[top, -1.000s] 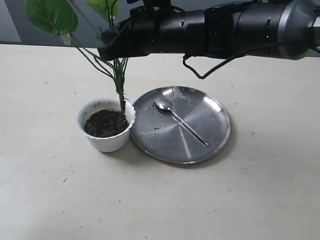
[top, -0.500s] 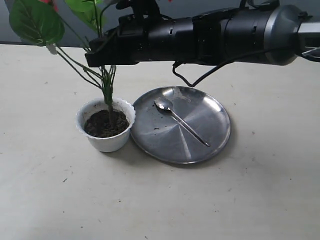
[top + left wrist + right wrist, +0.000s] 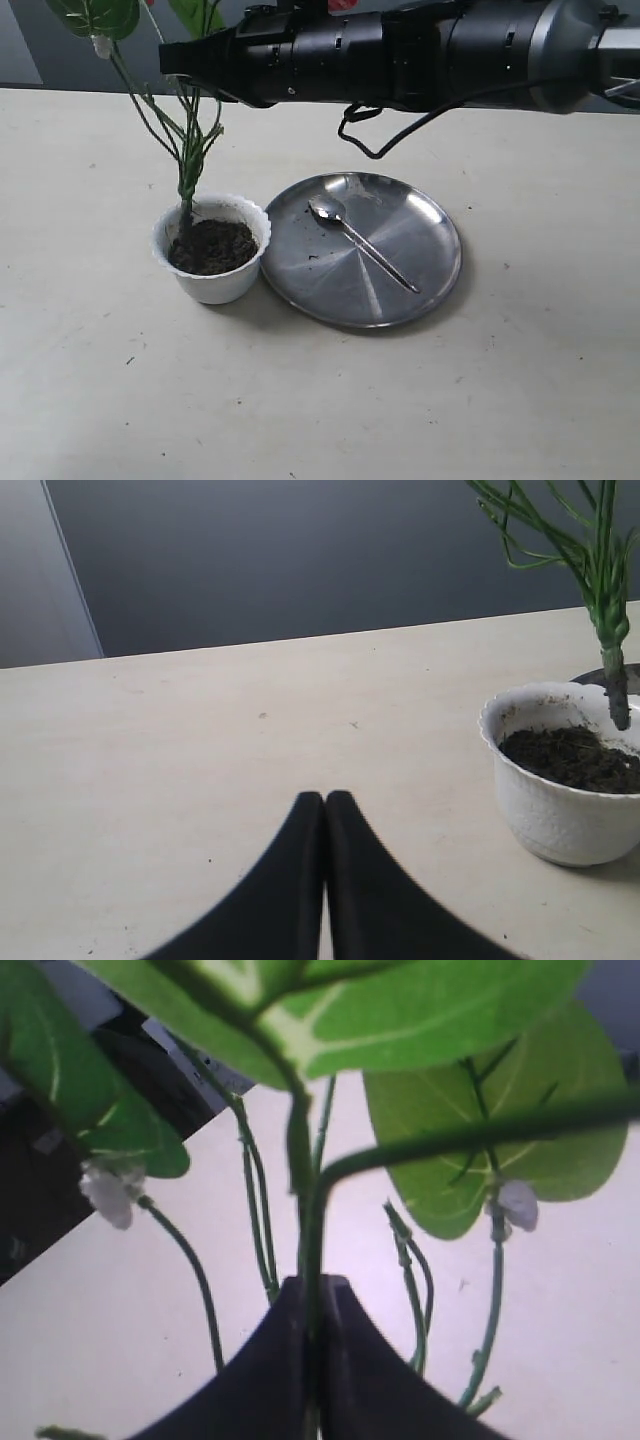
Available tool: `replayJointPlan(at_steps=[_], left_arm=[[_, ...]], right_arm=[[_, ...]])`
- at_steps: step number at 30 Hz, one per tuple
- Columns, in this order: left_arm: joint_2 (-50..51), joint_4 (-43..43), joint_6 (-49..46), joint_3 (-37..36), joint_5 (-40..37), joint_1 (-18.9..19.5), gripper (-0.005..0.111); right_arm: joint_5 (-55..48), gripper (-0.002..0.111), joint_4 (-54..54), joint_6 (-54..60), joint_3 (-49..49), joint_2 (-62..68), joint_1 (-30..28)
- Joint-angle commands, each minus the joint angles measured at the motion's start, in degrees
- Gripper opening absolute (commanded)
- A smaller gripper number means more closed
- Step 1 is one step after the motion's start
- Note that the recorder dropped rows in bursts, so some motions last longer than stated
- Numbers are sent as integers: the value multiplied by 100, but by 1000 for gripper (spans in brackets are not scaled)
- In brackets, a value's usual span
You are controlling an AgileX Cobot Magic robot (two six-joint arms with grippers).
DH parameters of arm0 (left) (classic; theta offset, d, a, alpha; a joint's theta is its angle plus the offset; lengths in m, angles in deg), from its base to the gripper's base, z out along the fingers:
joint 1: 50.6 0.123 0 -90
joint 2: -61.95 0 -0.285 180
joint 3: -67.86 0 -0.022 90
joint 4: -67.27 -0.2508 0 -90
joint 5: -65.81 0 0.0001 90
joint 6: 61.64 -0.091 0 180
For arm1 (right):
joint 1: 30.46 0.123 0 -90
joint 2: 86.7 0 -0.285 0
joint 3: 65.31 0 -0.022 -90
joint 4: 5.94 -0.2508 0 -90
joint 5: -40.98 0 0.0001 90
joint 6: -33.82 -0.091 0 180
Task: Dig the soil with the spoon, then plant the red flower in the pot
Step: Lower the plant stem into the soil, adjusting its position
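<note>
Right gripper (image 3: 312,1360) clamped on red flower (image 3: 190,150) stems; stem base just above soil (image 3: 212,246) at pot (image 3: 211,283) far-left rim.
Left gripper (image 3: 325,810) closed, empty, near pot; spoon (image 3: 360,243) on steel plate (image 3: 420,290), which touches pot.

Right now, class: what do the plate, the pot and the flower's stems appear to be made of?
Plate: likely polished steel; it mirrors light and shows radial sheen.
Pot: matte white with a scalloped rim, ceramic or plastic; cannot tell which.
Stems: probably plastic; uniform green, with knobby moulded joints.
</note>
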Motion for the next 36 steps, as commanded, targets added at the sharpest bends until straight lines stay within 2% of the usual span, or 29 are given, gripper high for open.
replayJointPlan(at_steps=[1,2,3,9,13,15,17,19,21,28,32,34,36], left_arm=[[-7,9,25,13,79,-31,1],[-7,9,25,13,79,-31,1],[-7,9,25,13,79,-31,1],[-7,9,25,13,79,-31,1],[-7,9,25,13,79,-31,1],[-7,9,25,13,79,-31,1],[-7,9,25,13,79,-31,1],[-7,9,25,13,79,-31,1],[-7,9,25,13,79,-31,1],[-7,9,25,13,79,-31,1],[-7,9,25,13,79,-31,1],[-7,9,25,13,79,-31,1],[-7,9,25,13,79,-31,1]], right_arm=[[531,0,2861,-2697,-260,-57,57],[754,0,3525,-3401,-260,-57,78],[906,0,3589,-3459,-249,-57,83],[970,0,3011,-1940,-239,-57,92],[1392,0,3302,-1816,-239,-57,221],[1589,0,4373,-2602,-239,-57,300],[1823,0,6040,-4220,-239,-57,382],[2133,0,7908,-6438,-239,-57,456],[2376,0,8686,-7313,-239,-57,482],[2665,0,8817,-7366,-164,115,533],[4232,0,9419,-7545,591,123,728],[4978,0,9779,-8022,1053,111,776],[4863,0,9978,-8050,1197,124,776]])
